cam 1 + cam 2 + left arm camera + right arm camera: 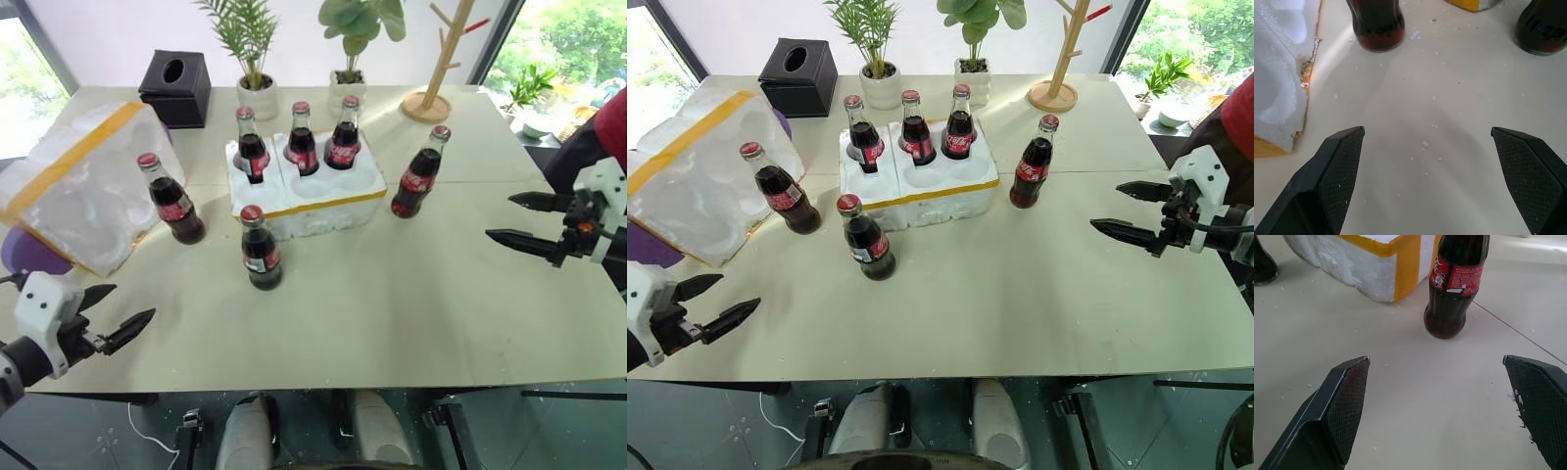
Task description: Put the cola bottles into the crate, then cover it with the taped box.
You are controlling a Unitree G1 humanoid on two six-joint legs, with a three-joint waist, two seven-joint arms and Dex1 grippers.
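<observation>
Low white styrofoam crate [328,199] with thin yellow tape band at table centre; three small glass cola bottles with red caps standing in its back holes [302,140]. Three more upright on the beige table: one just in front of the crate [261,250], one to its left [172,201], one to its right [420,174]. Large hollow white styrofoam box with broad yellow tape [83,181] at far left, seemingly lying tilted. Left gripper [116,315] and right gripper [519,221] both spread wide, empty, above the table.
</observation>
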